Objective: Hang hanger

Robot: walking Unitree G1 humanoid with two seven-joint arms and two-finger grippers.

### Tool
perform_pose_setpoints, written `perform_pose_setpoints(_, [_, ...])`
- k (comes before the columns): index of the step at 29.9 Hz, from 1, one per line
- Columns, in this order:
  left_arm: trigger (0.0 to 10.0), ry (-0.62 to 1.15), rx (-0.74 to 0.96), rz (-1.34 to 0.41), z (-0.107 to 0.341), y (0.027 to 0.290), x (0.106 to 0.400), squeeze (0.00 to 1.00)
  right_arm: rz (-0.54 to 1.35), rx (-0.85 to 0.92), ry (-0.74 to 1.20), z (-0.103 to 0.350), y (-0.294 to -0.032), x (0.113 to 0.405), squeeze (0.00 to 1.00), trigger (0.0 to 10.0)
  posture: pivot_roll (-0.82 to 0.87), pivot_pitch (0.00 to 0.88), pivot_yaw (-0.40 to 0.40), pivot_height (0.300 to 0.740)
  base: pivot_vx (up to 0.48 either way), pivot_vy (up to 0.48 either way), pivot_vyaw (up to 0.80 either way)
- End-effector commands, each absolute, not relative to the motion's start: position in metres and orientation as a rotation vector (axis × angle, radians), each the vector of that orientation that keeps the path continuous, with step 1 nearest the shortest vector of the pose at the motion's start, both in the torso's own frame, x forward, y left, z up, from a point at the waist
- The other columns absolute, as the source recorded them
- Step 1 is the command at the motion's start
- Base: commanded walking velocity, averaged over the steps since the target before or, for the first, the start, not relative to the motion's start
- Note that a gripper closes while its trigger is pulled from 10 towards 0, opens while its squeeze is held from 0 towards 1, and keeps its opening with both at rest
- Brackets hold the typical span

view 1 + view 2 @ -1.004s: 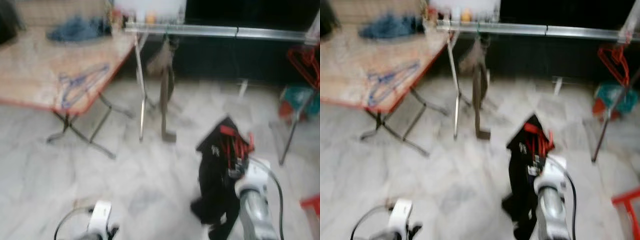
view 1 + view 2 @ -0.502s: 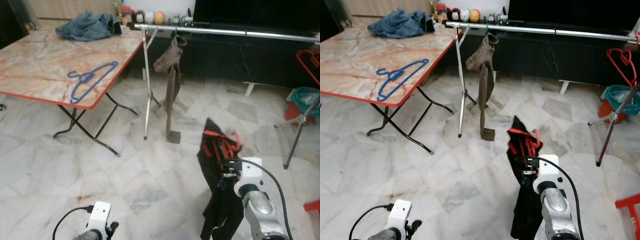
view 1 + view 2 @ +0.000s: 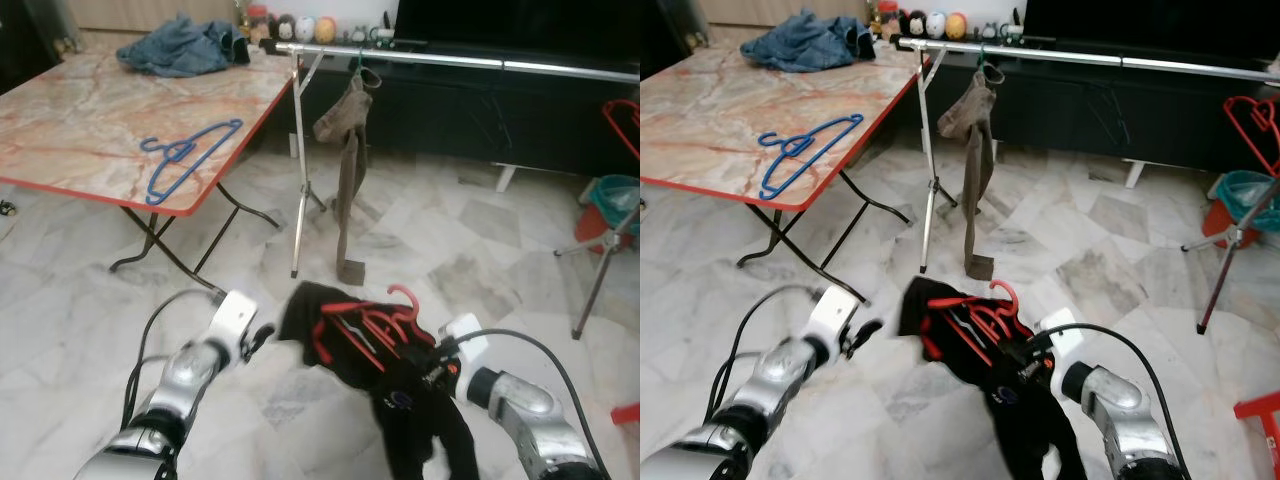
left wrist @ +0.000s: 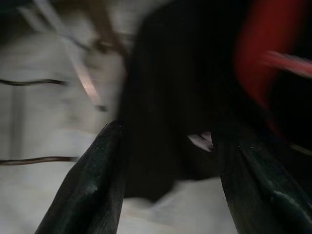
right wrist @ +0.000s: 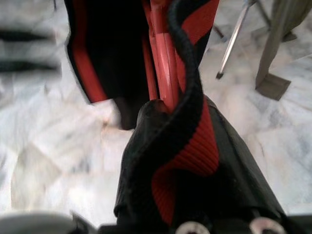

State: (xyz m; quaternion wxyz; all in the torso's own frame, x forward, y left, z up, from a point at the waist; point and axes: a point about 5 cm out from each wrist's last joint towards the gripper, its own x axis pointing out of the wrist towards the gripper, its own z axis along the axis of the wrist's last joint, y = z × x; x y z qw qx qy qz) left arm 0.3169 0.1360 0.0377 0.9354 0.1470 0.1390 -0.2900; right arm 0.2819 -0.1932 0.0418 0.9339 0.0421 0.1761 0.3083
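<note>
Red hanger (image 3: pixel 385 318) carrying black garment (image 3: pixel 400 385), clamped in right gripper (image 3: pixel 425 368) low over marble floor (image 3: pixel 90 330), hook uppermost. Left gripper (image 4: pixel 165 161) with fingers (image 4: pixel 92 190) spread apart, just beside the garment's free edge, not closed on it. Silver clothes rail (image 3: pixel 480 62) well apart beyond, bearing brown trousers (image 3: pixel 348 150). Blue hanger (image 3: pixel 185 155) flat on table (image 3: pixel 70 130), blue cloth (image 3: pixel 185 45) at its far end
</note>
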Motion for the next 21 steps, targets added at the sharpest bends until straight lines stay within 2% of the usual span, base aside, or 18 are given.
perform_pose_setpoints(1, [10.0, 0.328, 0.3, -0.644, 0.031, 0.135, 0.312, 0.0, 0.616, 0.114, 0.259, 0.064, -0.191, 0.295, 0.0, 10.0, -0.04, 0.051, 0.016, 0.74, 0.0, 0.0, 0.0])
perform_pose_setpoints(8, [10.0, 0.307, 0.237, -0.678, 0.042, 0.128, 0.318, 0.0, 0.528, 0.127, 0.277, 0.061, -0.184, 0.302, 0.0, 10.0, -0.03, 0.053, 0.018, 0.74, 0.0, 0.0, 0.0])
perform_pose_setpoints(11, [10.0, 0.32, 0.219, -0.652, 0.039, 0.13, 0.317, 0.0, 0.61, 0.122, 0.369, 0.047, -0.171, 0.292, 0.0, 10.0, -0.02, 0.052, 0.015, 0.74, 0.0, 0.0, 0.0])
perform_pose_setpoints(16, [10.0, 0.341, 0.218, -0.661, 0.033, 0.13, 0.312, 0.0, 0.648, 0.066, 0.525, 0.025, -0.173, 0.28, 0.0, 10.0, -0.02, 0.054, 0.012, 0.74, 0.0, 0.0, 0.0])
perform_pose_setpoints(21, [10.0, 0.357, 0.215, -0.647, 0.03, 0.132, 0.31, 0.0, 0.776, 0.04, 0.63, 0.011, -0.167, 0.264, 0.0, 10.0, -0.02, 0.054, 0.012, 0.74, 0.0, 0.0, 0.0])
